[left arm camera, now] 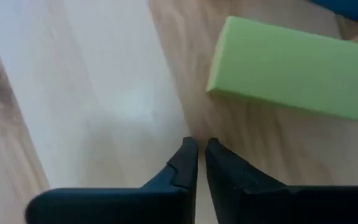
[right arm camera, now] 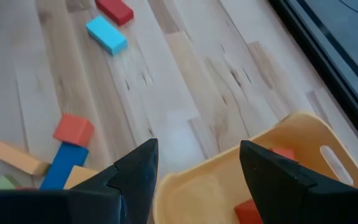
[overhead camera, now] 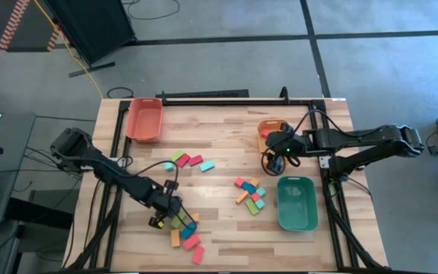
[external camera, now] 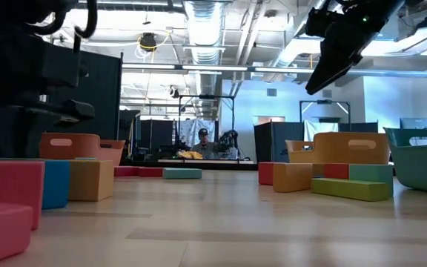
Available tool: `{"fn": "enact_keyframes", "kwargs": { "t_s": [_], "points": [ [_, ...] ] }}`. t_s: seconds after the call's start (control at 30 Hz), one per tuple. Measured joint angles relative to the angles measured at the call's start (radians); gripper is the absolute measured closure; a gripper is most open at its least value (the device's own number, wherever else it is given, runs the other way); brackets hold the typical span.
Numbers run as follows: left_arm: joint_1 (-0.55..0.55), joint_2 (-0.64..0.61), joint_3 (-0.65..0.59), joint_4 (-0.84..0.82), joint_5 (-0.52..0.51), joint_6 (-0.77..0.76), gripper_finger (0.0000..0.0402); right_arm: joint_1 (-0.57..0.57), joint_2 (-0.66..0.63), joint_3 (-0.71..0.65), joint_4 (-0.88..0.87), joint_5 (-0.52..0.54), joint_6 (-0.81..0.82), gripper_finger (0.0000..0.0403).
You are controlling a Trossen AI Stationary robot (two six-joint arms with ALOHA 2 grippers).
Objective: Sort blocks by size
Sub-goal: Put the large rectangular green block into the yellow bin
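My left pincer (left arm camera: 196, 163) clenched on nothing at the wooden surface (left arm camera: 92, 99), green rectangular block (left arm camera: 291, 68) lying just ahead of its tips, my right pincer (right arm camera: 197, 163) released, hovering above the orange plastic tray (right arm camera: 229, 174), red blocks inside it.

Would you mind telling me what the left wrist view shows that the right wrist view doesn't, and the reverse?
Only the left wrist view shows the left gripper, fingers shut on nothing, just short of a long light-green rectangular block.

Only the right wrist view shows the open right gripper over the rim of the yellow-orange plastic tray holding red blocks, plus a teal block farther off.

Both show the light wooden tabletop.
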Motion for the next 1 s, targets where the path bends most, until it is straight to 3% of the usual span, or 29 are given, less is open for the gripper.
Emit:
{"fn": "enact_keyframes", "kwargs": {
  "t_s": [0.2,0.5,0.67,0.8,1.0],
  "points": [
    [0.012,-0.008,0.001,-0.031,0.015,-0.032,0.0361,0.056,0.047,0.0,0.053,-0.028,-0.046,0.0147],
    [0.008,-0.1,-0.003,-0.072,0.014,-0.263,0.0276,0.093,0.178,0.0,0.14,-0.034,-0.1,0.0147],
    [-0.031,-0.148,-0.002,0.074,0.025,-0.355,0.0236,0.093,0.212,0.0,0.176,-0.034,-0.131,0.0147],
    [-0.056,-0.138,-0.001,0.189,0.026,-0.389,0.0222,0.093,0.223,-0.001,0.192,-0.034,-0.148,0.0147],
    [-0.061,-0.086,-0.001,0.14,-0.009,-0.462,0.0222,0.093,0.224,-0.001,0.196,-0.034,-0.157,0.0147]
  ]
}}
